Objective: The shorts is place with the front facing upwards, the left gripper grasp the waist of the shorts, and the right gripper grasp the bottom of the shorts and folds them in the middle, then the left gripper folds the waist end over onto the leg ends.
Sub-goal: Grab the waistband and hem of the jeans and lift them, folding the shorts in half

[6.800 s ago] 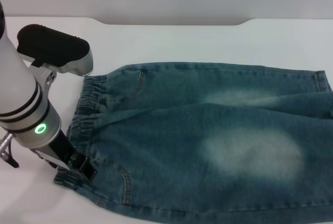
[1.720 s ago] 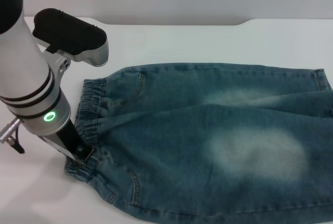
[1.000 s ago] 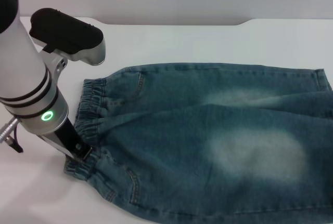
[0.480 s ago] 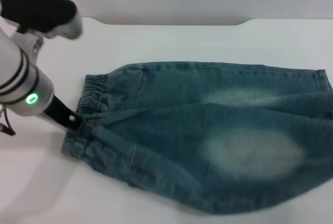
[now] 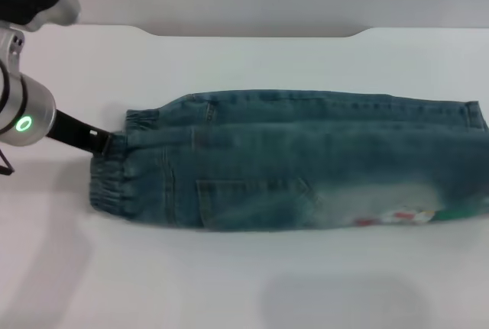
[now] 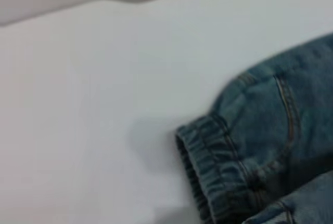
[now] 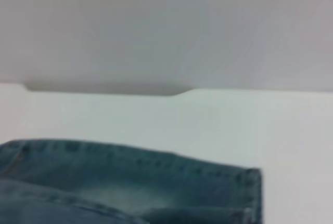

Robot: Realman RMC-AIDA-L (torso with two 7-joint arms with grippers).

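Observation:
The blue denim shorts (image 5: 306, 161) lie on the white table, folded along their length into a long band with a back pocket (image 5: 252, 199) facing up. The elastic waist (image 5: 111, 184) is at the left and the leg ends (image 5: 470, 115) at the right. My left gripper (image 5: 107, 142) is at the far corner of the waist, its black fingers shut on the waistband. The left wrist view shows the gathered waistband (image 6: 208, 172) close up. In the right wrist view a long stretch of the leg shows, with its hem (image 7: 244, 182), and the right gripper itself is out of sight.
The white table (image 5: 229, 283) extends in front of and behind the shorts. Its far edge has a recessed step (image 5: 252, 33). A red and green patch (image 5: 405, 214) shows at the near edge of the fold, towards the leg ends.
The near half of the shorts has been carried over onto the far half, so the flat shorts are now a narrow band. My left arm moved up and back with the waist.

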